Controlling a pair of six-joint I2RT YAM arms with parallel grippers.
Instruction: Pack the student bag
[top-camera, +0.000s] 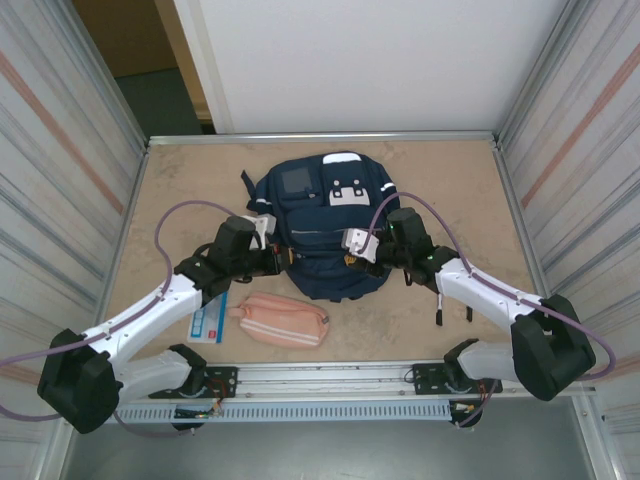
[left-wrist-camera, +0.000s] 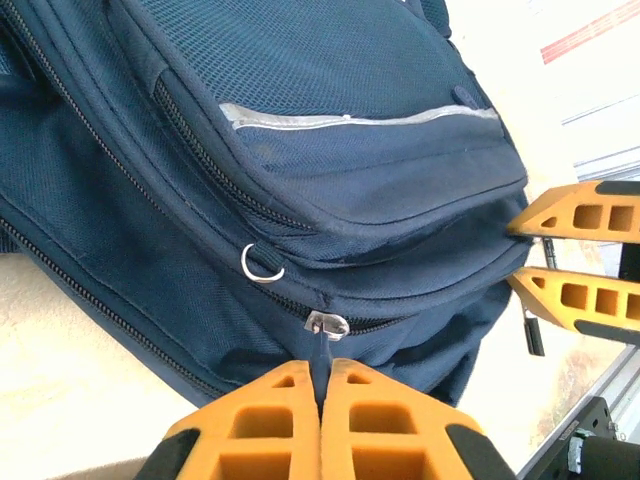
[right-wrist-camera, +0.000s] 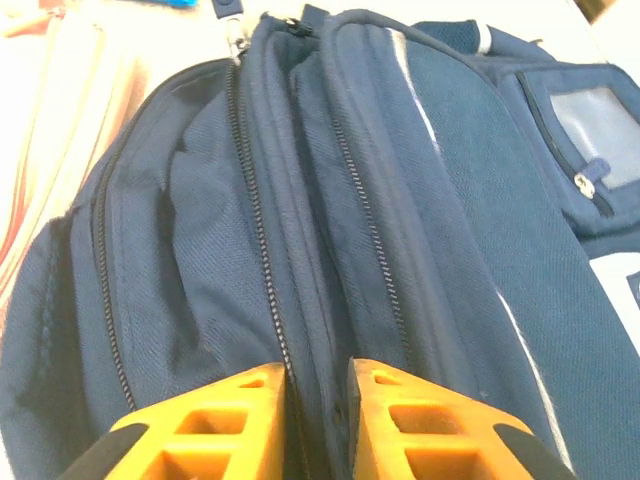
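Observation:
The navy student bag (top-camera: 310, 200) lies flat in the middle of the table, its zippered bottom end toward the arms. My left gripper (top-camera: 283, 262) is at the bag's near-left corner. In the left wrist view this gripper (left-wrist-camera: 323, 375) is shut on the blue zipper pull (left-wrist-camera: 328, 350), which hangs from a metal slider (left-wrist-camera: 331, 323). My right gripper (top-camera: 352, 262) is at the near-right corner. Its orange fingers (right-wrist-camera: 245, 410) stand apart around a ridge of the bag's fabric (right-wrist-camera: 320, 330) beside a shut zipper line (right-wrist-camera: 262, 270). The same gripper (left-wrist-camera: 515, 255) shows partly open at the bag's edge.
A pink pencil pouch (top-camera: 285, 320) lies on the table just in front of the bag. A blue and white card (top-camera: 208, 322) lies to its left, under the left arm. A metal rail (top-camera: 330, 380) runs along the near edge, and corrugated walls close in both sides.

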